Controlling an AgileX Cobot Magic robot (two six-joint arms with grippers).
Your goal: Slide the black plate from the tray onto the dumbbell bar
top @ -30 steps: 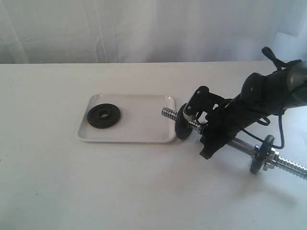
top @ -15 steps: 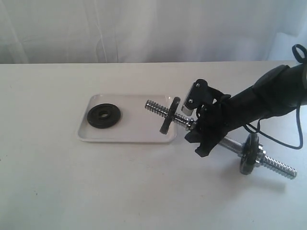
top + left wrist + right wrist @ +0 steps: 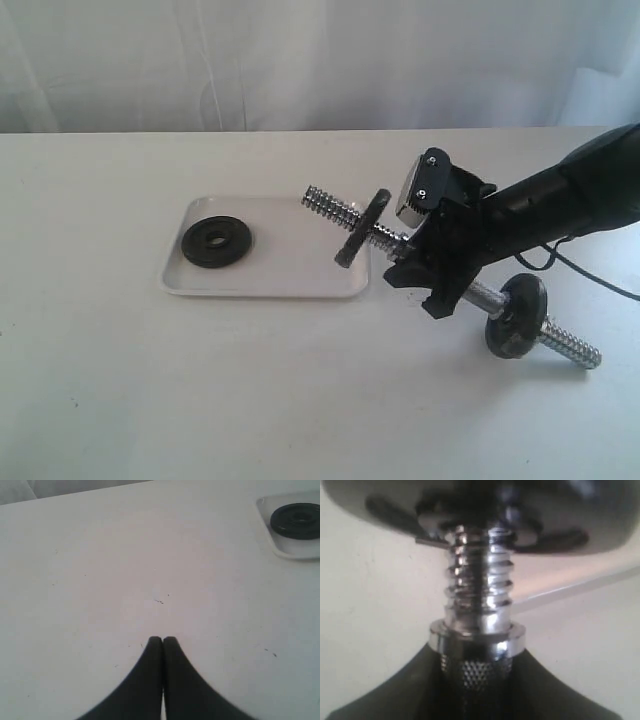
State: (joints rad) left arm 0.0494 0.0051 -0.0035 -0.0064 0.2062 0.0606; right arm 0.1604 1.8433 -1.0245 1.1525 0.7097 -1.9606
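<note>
So far the main step is not done: the plate [image 3: 217, 242] lies flat in the left half of the tray [image 3: 300, 285], with nothing gripping it. What looks ready is the bar [image 3: 328, 206]. The right gripper [image 3: 432, 276] is clamped on its middle, and the wrist view shows the jaws closed round the knurled section just below a silver collar [image 3: 477, 634]. The bar is held tilted. Its free threaded end is raised over the right part of the tray, and the other end slopes down to the table [image 3: 300, 400], where the far disc [image 3: 516, 315] seems to rest. One disc [image 3: 360, 228] already sits on the raised half, just behind the bare thread, so there looks to be room for one more. The left gripper [image 3: 162, 643] is out of the exterior view. Its own camera shows the jaws pressed together, holding nothing, above bare table, with the plate and a tray corner well apart from it. I judge the task to be at an early stage: the bar is presented, but the plate has yet to be picked up, stood on edge, lined up hole to thread and pushed on. The left jaws would need to part first
</note>
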